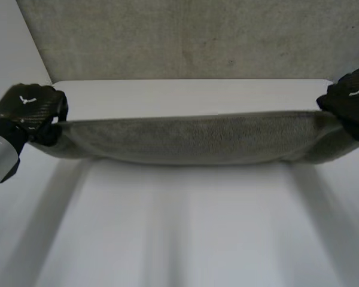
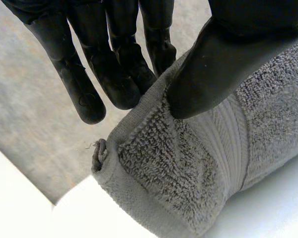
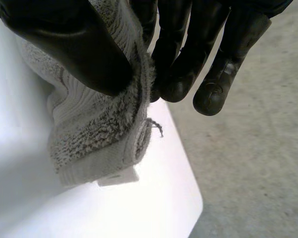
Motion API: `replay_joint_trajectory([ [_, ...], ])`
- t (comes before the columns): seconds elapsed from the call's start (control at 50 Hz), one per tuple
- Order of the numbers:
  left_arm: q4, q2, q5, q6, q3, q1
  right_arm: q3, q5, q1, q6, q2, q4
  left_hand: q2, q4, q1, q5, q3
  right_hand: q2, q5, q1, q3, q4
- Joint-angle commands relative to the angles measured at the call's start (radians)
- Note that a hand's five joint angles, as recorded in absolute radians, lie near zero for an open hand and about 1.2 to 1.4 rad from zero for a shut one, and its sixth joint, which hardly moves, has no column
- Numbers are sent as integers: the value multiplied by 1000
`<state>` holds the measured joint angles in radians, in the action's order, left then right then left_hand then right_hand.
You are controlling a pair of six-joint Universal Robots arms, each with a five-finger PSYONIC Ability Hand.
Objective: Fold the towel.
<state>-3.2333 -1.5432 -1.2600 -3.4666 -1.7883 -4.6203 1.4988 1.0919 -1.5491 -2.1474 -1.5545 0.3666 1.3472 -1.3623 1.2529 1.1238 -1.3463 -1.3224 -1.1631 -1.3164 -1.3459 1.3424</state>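
The towel (image 1: 191, 139) hung stretched along the table's (image 1: 185, 227) far edge, sagging mid-span. The left hand (image 1: 30, 107) pinched one end corner and the right hand (image 1: 350, 101) the other, thumb against fingers. It looked soft, light and limp, so the corners seemed the best hold.

The head camera is sitting between and behind the arms, looking down and forward across the tabletop (image 1: 185, 227) toward the grey floor (image 1: 197, 36) at 12 o'clock. It is taking in the left hand (image 1: 30, 107) at 9 o'clock and the right hand (image 1: 350, 98) at 3 o'clock. Each wrist camera is peering along its own palm from very close, facing down past a towel (image 2: 188, 168) corner. All three are sharing the towel's ends, the tabletop's edge and the floor.
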Motion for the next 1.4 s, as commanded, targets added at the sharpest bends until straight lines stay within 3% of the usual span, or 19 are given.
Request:
replay_joint_trajectory([
  [0.02,-11,-243,36,1,88,12,-66,9,-22,24,221,-67,49,-34,143,98,-50,-74,-59,-80,-50,54],
  [0.16,-11,-485,25,0,300,46,-199,28,-71,20,425,-144,49,-34,143,98,-50,-74,-59,-80,-50,54],
  [0.3,-11,-719,-27,0,588,81,-366,123,-135,6,635,-271,49,-34,143,98,-50,-74,-59,-80,-50,54],
  [0.56,-39,-977,-54,0,947,141,-512,207,-213,3,830,-481,49,-34,143,98,-50,-74,-59,-80,-50,54],
  [0.7,-46,-1029,-70,3,991,155,-566,232,-230,6,889,-520,49,-34,143,98,-50,-34,-19,-40,-10,14],
  [0.72,-46,-1029,-70,3,991,155,-577,239,-232,6,899,-520,49,-34,143,98,-50,298,313,292,321,-317],
  [0.74,-52,-1035,-71,1,989,156,-589,249,-233,4,907,-520,-230,245,-135,-181,229,690,706,684,714,-710],
  [0.76,-57,-1037,-76,0,986,156,-589,249,-233,4,907,-520,-567,582,-472,-518,566,694,709,688,718,-714],
  [0.78,-57,-1037,-76,0,986,156,-600,261,-236,3,915,-522,-570,585,-476,-521,569,982,997,976,1006,-1002],
  [0.8,-57,-1035,-78,0,983,155,-609,276,-238,0,916,-522,-727,742,-633,-678,726,1148,1163,1142,1171,-1168],
  [0.86,-56,-1023,-81,3,977,156,-614,292,-238,-16,915,-522,-884,899,-789,-835,883,1148,1163,1142,1171,-1168],
  [0.98,-51,-912,-130,38,903,155,-595,309,-238,-229,817,-512,-1075,1090,-980,-1026,1074,1148,1163,1142,1171,-1168],
  [1.12,-60,-700,-144,95,712,155,-413,299,-230,-419,560,-491,-1101,1116,-1007,-1052,1101,1148,1163,1142,1171,-1168],
  [1.28,-75,-466,-140,121,435,156,-162,270,-224,-410,346,-408,-1101,1117,-1007,-1052,1101,1148,1163,1142,1171,-1168],
  [1.4,-172,-356,-140,147,197,155,-26,256,-217,-393,315,-299,-1101,1117,-1007,-1052,1101,1148,1163,1142,1171,-1168],
])
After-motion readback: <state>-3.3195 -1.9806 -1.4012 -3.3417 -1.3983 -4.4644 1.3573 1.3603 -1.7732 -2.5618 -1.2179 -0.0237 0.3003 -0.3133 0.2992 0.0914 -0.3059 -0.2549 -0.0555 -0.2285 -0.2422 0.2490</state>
